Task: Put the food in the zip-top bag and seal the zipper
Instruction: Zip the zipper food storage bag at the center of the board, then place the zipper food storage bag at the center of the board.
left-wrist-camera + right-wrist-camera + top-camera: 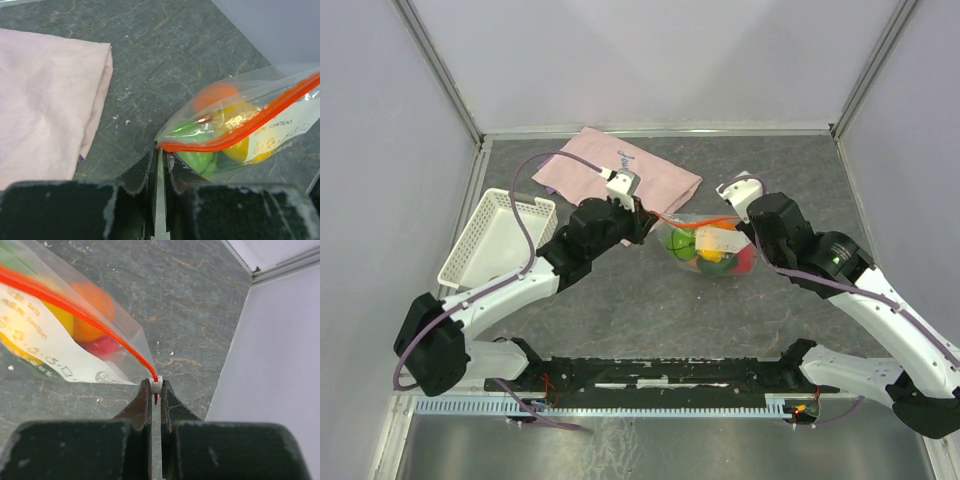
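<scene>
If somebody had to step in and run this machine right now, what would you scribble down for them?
Left pincer: shut on one end of the zipper.
Right pincer: shut on the other end.
The zip-top bag is stretched between them at mid-table, with the food inside.
Done: fruit bagged.
Left: confirm the seal. The strip reads as one line in both wrist views, but I cannot tell if it is closed along its full length. Then let go.
</scene>
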Controlling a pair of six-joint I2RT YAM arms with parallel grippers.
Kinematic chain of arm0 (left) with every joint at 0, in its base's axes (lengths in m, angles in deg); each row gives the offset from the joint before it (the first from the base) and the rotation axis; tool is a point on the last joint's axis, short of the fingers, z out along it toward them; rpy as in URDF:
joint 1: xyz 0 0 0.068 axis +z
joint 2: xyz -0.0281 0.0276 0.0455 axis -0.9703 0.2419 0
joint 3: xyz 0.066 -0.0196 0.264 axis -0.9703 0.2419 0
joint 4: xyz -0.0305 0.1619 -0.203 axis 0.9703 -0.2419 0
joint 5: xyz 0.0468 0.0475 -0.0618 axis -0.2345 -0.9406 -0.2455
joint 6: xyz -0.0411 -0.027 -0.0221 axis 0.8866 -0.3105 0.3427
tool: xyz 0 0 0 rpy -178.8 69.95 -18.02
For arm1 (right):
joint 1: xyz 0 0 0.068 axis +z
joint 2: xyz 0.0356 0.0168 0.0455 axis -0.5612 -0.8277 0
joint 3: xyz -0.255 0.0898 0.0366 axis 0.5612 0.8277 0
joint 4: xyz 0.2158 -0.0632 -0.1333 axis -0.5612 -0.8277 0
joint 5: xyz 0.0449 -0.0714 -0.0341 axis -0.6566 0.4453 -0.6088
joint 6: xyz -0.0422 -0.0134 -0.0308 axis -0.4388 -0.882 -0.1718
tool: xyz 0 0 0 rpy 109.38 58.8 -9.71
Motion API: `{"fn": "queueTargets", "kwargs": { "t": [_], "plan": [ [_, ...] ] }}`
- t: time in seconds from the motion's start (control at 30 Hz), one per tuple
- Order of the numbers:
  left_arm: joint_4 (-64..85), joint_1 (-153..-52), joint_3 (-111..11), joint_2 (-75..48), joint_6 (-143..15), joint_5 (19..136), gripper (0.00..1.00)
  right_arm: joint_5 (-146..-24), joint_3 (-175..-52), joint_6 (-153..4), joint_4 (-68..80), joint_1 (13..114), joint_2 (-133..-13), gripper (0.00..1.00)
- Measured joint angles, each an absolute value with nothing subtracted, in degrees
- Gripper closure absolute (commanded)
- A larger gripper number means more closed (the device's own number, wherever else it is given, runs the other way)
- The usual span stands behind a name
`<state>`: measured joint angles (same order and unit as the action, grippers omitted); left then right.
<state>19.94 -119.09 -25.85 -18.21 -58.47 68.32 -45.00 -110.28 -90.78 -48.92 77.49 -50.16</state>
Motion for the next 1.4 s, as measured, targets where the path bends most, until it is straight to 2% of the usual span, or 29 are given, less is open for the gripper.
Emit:
{"fn": "queueTargets", "kwargs": {
  "t": [0.17,0.37,0.63,0.83,1.03,1.1,1.13,1.2,1.4],
  "plan": [
    [21.2,-119.0,-29.0,-13.3,-55.0,72.7,0.64,-41.3,-108.1,-88.3,-46.2,77.1,-48.8,0.98],
    [20.9,-119.0,-25.8,-16.8,-50.2,73.0,0.44,-42.5,-101.8,-84.8,-44.2,77.1,-45.2,0.98],
    [9.1,-118.8,-22.9,-32.3,-48.3,66.1,0.31,-50.1,-95.4,-77.9,-43.8,77.0,-38.4,0.96],
    [-1.9,-118.8,-22.8,-48.0,-48.3,59.0,0.21,-65.3,-91.7,-74.0,-42.8,76.9,-36.3,0.93],
    [-11.4,-118.8,-22.8,-63.3,-49.6,51.1,0.15,-79.6,-87.6,-71.2,-41.1,76.9,-39.1,0.89],
    [-13.9,-118.8,-22.8,-66.4,-49.9,48.5,0.15,-82.8,-86.0,-70.1,-40.1,76.9,-41.1,0.81],
    [-15.1,-118.8,-22.8,-67.2,-50.2,47.4,0.15,-84.0,-85.3,-69.5,-39.8,76.9,-42.0,0.70],
    [-17.5,-118.8,-22.8,-68.2,-50.7,45.7,0.15,-85.6,-84.4,-68.4,-39.2,76.9,-42.9,0.55],
    [-21.3,-118.8,-22.8,-68.5,-52.6,41.3,0.11,-85.2,-84.9,-67.0,-37.4,76.9,-40.5,0.27]
  ]
}}
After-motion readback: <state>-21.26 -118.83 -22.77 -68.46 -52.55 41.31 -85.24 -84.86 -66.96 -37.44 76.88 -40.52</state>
